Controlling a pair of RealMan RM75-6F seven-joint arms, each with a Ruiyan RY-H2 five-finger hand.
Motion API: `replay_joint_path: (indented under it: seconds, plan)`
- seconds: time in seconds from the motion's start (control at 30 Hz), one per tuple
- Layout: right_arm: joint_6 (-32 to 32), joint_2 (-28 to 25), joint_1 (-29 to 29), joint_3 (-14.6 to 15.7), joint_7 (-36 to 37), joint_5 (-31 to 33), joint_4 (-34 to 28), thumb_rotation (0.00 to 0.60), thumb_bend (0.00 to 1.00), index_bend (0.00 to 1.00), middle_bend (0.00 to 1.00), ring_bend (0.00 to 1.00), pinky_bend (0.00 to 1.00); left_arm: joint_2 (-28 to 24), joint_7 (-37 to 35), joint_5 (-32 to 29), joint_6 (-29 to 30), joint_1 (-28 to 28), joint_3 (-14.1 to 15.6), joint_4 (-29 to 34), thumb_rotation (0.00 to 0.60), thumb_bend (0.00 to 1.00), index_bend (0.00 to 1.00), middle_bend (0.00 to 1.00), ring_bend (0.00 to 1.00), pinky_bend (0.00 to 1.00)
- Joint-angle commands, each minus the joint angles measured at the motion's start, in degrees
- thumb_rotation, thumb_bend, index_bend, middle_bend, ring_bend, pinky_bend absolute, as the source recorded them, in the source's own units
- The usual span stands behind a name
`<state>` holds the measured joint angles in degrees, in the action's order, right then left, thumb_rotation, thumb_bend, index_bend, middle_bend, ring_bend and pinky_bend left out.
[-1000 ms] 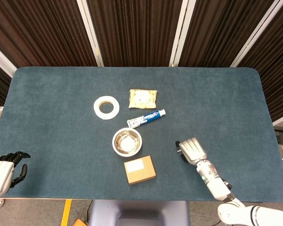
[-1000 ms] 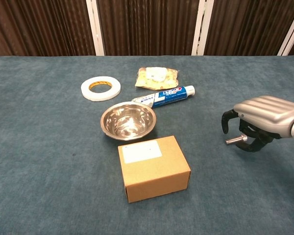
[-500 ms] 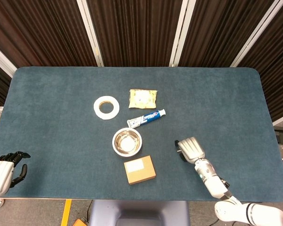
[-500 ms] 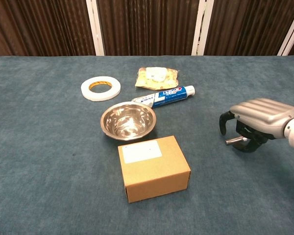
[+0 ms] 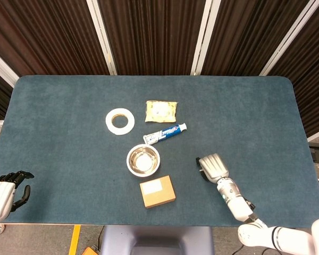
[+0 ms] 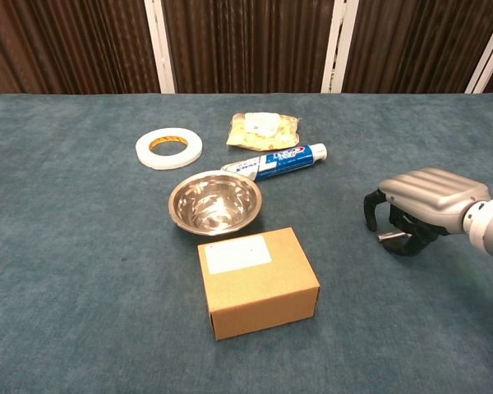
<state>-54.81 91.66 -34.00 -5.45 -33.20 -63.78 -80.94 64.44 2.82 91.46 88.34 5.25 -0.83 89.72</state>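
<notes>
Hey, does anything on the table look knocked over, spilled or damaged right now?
Nothing stands out. The bowl sits upright, the cardboard box looks intact, and the tape roll, toothpaste tube and yellow packet lie flat. The right hand holds nothing.

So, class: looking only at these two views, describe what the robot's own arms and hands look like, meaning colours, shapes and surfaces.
The right hand has a silver-grey, ridged metallic back and black fingers. Its forearm is white and rounded, in segments, with a tiny green light. The left hand, at the table's edge, has a white back and black fingers. No cables or markings show.
</notes>
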Motion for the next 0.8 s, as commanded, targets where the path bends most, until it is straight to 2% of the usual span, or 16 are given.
replay_joint_path:
  seconds: [0.03,0.37,0.67,0.8]
  plan:
    - [-0.16,0.56,-0.2,0.07,0.61,-0.32,0.9,0.6,0.46,0.57,1.0,0.9,0.8,-0.03,-0.1,-0.03,0.04,-0.02,-0.02,-0.01,0.6,0.55,0.41,0.42,0.43,0.51]
    - [-1.79,1.08,0.12,0.79,4.1,-3.71,2.19,0.6,0.46,0.73,1.0,0.91,0.81,-0.06,-0.12,0.06,0.04,-0.02,0.0,-0.03,0.6,0.55,0.41,0.42,0.43,0.51]
    - [-3.02,0.43,0.61,0.76,6.65,-5.48,1.52,0.6,0.46,0.75,1.0,0.91,0.81,-0.05,-0.1,-0.11,-0.16,0.01,-0.01,-0.03,0.6,0.55,0.41,0.42,0.44,0.51]
    - [-2.71,-1.93,1.5,0.22,14.12,-6.67,-1.17,0.6,0.46,0.75,1.0,0.91,0.81,0.0,0.11,-0.19,-0.49,0.14,0.01,-0.01,0.6,0.55,0.41,0.42,0.44,0.51]
